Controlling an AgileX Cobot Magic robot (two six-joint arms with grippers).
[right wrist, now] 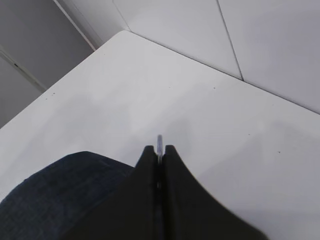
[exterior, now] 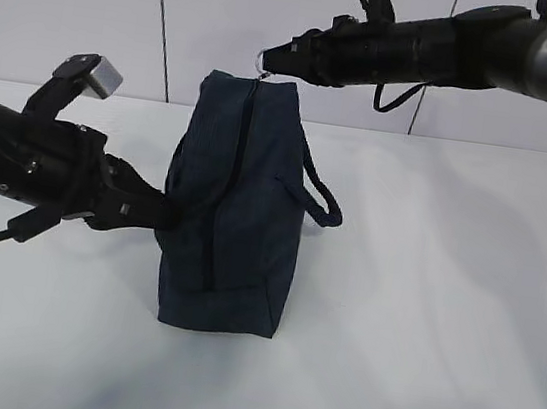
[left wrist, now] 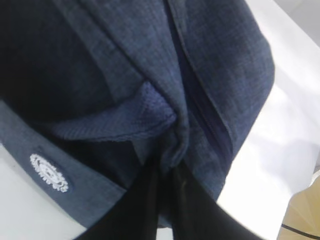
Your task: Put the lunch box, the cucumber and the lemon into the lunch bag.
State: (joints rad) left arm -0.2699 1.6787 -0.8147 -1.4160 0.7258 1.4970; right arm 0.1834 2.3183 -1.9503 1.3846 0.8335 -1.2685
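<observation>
The navy lunch bag [exterior: 237,210] stands upright mid-table, its zipper running down the near end. My left gripper [exterior: 166,213] is shut on a fold of the bag's fabric at its left side; in the left wrist view the fingers [left wrist: 150,200] pinch bunched navy cloth [left wrist: 170,145] beside the zipper [left wrist: 210,125]. My right gripper [exterior: 268,60] is above the bag's top, shut on the silver ring pull [exterior: 263,59]; the ring's edge [right wrist: 159,142] sticks out between the fingertips [right wrist: 148,155] in the right wrist view. The lunch box, cucumber and lemon are out of view.
The white table [exterior: 420,315] stretches to the right and front of the bag. The bag's strap handle [exterior: 317,195] hangs on its right side. A grey panelled wall [exterior: 68,6] stands behind the table. A white logo [left wrist: 48,172] marks the bag.
</observation>
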